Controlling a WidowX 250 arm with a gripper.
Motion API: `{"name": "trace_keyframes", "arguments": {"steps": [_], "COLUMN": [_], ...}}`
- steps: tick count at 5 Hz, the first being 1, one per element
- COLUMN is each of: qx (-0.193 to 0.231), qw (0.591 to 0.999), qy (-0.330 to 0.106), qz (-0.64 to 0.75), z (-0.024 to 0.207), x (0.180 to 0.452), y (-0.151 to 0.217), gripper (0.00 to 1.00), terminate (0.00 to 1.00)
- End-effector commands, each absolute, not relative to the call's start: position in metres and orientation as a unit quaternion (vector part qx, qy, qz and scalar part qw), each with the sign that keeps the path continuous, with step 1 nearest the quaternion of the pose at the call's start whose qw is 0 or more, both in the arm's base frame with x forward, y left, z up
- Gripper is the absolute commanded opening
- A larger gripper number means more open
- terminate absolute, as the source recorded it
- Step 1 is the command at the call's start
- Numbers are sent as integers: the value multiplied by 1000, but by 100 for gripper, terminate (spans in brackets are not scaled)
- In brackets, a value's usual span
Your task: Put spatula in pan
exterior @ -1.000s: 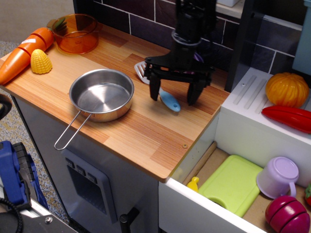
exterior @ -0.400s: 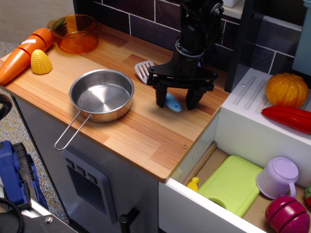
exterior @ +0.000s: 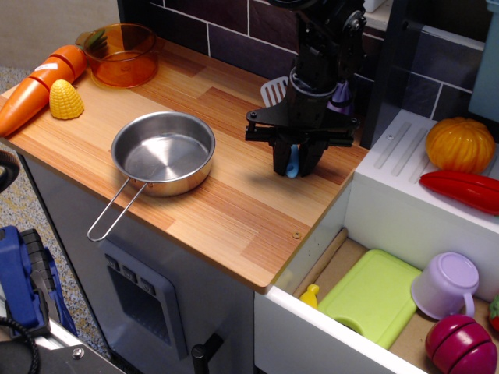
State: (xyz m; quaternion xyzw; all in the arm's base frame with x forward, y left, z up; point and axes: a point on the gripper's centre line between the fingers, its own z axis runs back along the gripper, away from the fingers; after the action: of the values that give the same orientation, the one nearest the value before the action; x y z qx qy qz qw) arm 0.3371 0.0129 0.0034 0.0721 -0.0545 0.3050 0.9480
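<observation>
The steel pan (exterior: 163, 151) sits on the wooden counter (exterior: 218, 210) at centre-left, its wire-loop handle pointing toward the front. My black gripper (exterior: 294, 165) stands to the pan's right, near the counter's right edge. Its fingers are shut on the light-blue handle of the spatula (exterior: 292, 162). The spatula is tilted, and its slotted silver blade (exterior: 274, 91) sticks up behind the gripper, partly hidden by the arm.
An orange translucent pot (exterior: 121, 53), a toy carrot (exterior: 35, 87) and a yellow corn (exterior: 65, 100) stand at the counter's back left. To the right is a white sink unit with a pumpkin (exterior: 460, 143) and a red pepper (exterior: 465, 190). An open drawer holds a green board (exterior: 374, 296) and a purple cup (exterior: 447, 283).
The gripper's fingers have closed on the spatula's blue handle. The spatula has swung round, with its blade now raised behind the gripper.
</observation>
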Motion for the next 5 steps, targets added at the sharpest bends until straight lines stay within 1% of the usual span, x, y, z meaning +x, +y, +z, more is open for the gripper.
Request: {"name": "trace_keyframes", "arguments": {"steps": [1, 2, 3, 4, 5], "qx": [127, 177, 205, 227, 225], "qw": [939, 913, 890, 875, 875], "qy": [-61, -54, -47, -41, -29], "qz": [314, 364, 404, 427, 428], "z": [25, 45, 63, 80, 89], "x": [335, 324, 313, 301, 292], "y": [14, 25, 36, 44, 51], "gripper": [0, 0, 0, 0, 0], "terminate": [0, 0, 0, 0, 0]}}
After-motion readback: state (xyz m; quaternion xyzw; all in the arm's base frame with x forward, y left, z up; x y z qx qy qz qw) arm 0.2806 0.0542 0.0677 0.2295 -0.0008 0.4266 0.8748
